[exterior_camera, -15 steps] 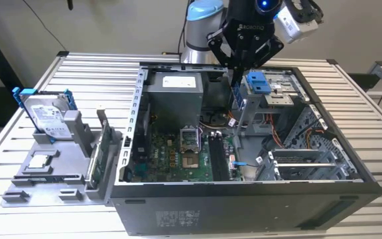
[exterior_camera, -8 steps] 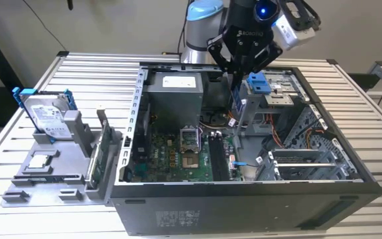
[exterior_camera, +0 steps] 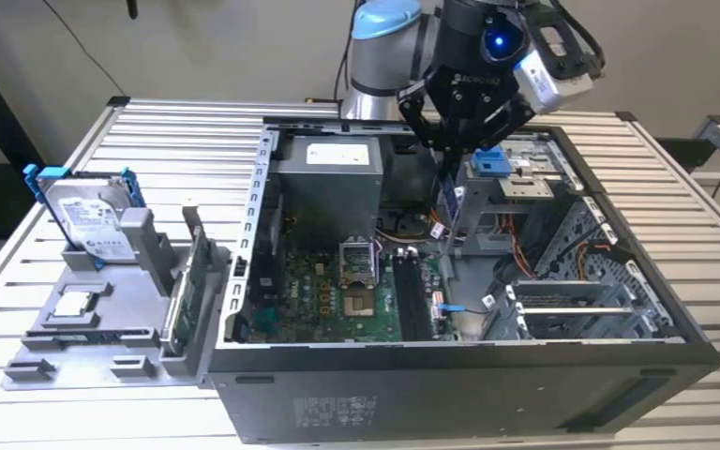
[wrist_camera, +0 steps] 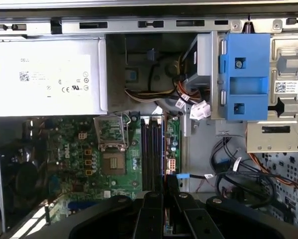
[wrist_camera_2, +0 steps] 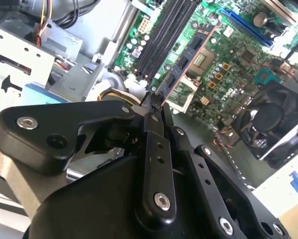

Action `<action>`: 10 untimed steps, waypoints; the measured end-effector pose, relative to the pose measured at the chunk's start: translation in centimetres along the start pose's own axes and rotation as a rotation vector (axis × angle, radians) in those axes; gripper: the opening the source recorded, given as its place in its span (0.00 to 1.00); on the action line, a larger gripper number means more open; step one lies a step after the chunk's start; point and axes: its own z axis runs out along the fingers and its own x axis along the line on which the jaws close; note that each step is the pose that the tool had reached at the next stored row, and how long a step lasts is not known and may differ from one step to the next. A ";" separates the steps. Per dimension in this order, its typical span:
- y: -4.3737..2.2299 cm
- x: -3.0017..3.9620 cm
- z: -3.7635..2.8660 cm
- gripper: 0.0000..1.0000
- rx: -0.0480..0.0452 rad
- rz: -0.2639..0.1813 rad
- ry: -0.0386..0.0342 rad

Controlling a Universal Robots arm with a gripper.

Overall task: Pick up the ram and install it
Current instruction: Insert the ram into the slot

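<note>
My gripper [exterior_camera: 450, 155] hangs over the open computer case, shut on the ram [exterior_camera: 449, 202]. The stick points down from the fingers, above the motherboard [exterior_camera: 322, 305]. In the second wrist view the ram [wrist_camera_2: 186, 62] sticks out from the closed fingertips [wrist_camera_2: 161, 107] as a narrow board with black chips. It is held in the air, just off to the side of the black memory slots [wrist_camera_2: 166, 32]. In the first wrist view the gripper [wrist_camera: 164, 194] is over the same slots [wrist_camera: 151, 149], which lie beside the processor socket [wrist_camera: 111, 162].
The case holds a grey power supply [exterior_camera: 329, 178], a blue drive bracket [exterior_camera: 491, 161], loose cables [wrist_camera: 233, 174] and a black fan [wrist_camera_2: 273, 129]. At the exterior view's left, a grey fixture [exterior_camera: 85, 323] carries a hard drive in a blue frame [exterior_camera: 85, 220] and an upright green card [exterior_camera: 194, 281].
</note>
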 end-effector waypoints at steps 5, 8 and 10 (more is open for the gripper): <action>0.02 -0.16 0.89 0.14 -0.0001 0.053 0.0011; 0.08 -0.18 1.45 0.14 -0.0001 0.054 0.0011; 0.16 -0.22 1.81 0.14 -0.0002 0.050 0.0011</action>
